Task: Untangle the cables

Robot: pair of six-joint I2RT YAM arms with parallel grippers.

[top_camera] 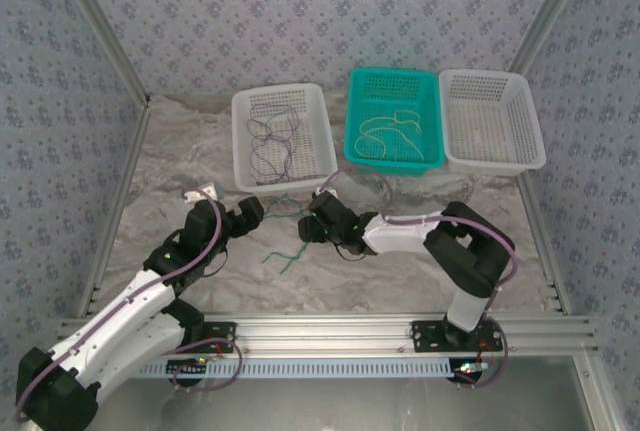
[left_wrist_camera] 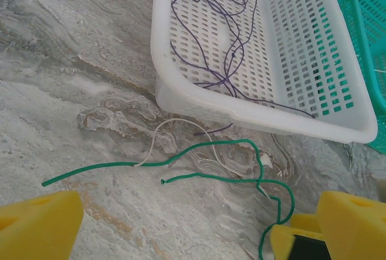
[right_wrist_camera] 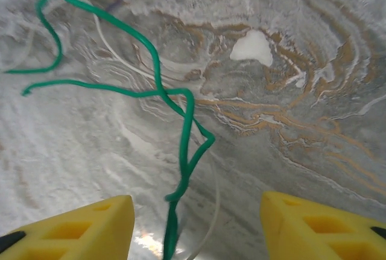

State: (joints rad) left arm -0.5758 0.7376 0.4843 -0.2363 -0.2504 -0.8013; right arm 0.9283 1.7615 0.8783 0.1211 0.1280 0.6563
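1. right gripper [right_wrist_camera: 193, 215] hangs low over the marble table [right_wrist_camera: 325, 55], jaws apart. a twisted stretch of the green cable [right_wrist_camera: 187, 127] runs between them from 6 o'clock. nothing is clamped.
2. left gripper [left_wrist_camera: 193, 227] has its jaws wide apart and empty, with the same tangle at its 3 o'clock.
3. the green cable lies on the table at 6 o'clock of the white basket [left_wrist_camera: 181, 100], crossed by a thin white cable [left_wrist_camera: 158, 132]. the purple cables [left_wrist_camera: 232, 55] sit inside that basket.
4. my read: centre the green strand and keep the white one outside the pads. then pinch firmly and draw away slowly so the loops slip free rather than tighten.
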